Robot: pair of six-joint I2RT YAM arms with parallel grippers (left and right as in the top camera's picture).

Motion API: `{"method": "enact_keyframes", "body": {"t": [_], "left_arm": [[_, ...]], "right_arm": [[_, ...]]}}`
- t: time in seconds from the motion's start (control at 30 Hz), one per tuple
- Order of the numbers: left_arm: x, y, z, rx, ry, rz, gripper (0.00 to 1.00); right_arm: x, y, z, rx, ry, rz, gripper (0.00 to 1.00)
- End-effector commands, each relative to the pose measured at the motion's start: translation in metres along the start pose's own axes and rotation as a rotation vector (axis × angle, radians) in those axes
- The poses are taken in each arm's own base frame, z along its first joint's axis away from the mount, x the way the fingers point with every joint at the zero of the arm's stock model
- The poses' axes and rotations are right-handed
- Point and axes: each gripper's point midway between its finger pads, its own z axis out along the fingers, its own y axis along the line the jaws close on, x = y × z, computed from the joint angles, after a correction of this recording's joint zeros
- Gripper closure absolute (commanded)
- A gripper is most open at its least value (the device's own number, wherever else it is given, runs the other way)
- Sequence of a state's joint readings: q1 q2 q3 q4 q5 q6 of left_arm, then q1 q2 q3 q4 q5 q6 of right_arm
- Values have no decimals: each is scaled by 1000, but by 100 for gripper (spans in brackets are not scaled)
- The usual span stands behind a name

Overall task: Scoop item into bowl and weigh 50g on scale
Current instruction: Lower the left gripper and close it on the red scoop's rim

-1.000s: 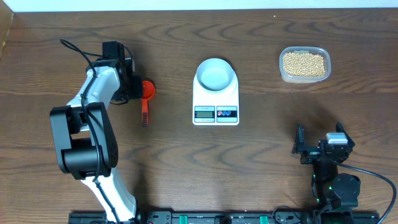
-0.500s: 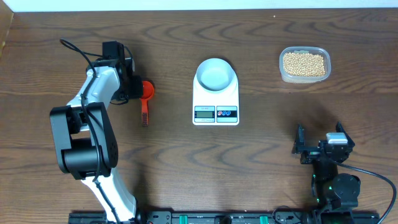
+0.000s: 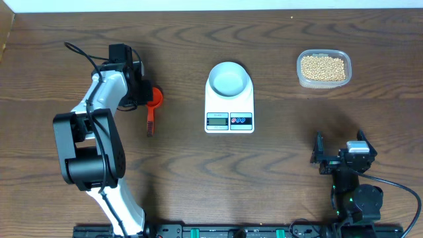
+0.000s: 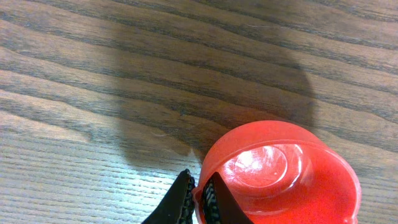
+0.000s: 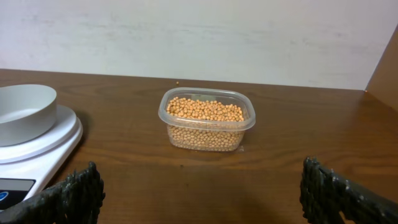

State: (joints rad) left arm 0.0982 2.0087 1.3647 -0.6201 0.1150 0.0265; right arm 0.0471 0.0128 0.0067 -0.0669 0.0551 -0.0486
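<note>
The left fingers (image 4: 179, 200) are seen pinched shut on the rim of the red scoop (image 3: 154, 96), one finger outside the cup and one inside, at about 9 o'clock on the worktop (image 3: 277, 158). The handle points toward 6 o'clock. The right fingers (image 5: 78, 193) are held wide apart and empty, parked between 3 and 4 o'clock. The beans (image 3: 323, 67) are kept in a clear tub (image 3: 301, 79) at 2 o'clock, well apart from the scoop. The empty bowl (image 3: 229, 78) is set on the scale (image 3: 229, 109) near the centre.

A pinch on a thin rim is judged likely to let the handle swing, so the grip should be proven firm before any lift. The cup should be kept level and carried clear of the scale.

In the left wrist view the handle is cut off and the depth of the bite is lost at the lower edge. The scale's digits cannot be read.
</note>
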Motion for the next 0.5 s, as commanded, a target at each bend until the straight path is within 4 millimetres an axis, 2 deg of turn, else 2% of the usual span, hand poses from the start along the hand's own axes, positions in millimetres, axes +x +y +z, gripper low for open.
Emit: {"method": "enact_keyframes", "body": {"t": [0.0, 0.47], "left_arm": [[6, -1, 6, 8, 20, 0, 91], [5, 0, 6, 8, 20, 0, 92]], "right_arm": [[1, -2, 0, 6, 4, -12, 1], [1, -2, 0, 6, 4, -12, 1]]}}
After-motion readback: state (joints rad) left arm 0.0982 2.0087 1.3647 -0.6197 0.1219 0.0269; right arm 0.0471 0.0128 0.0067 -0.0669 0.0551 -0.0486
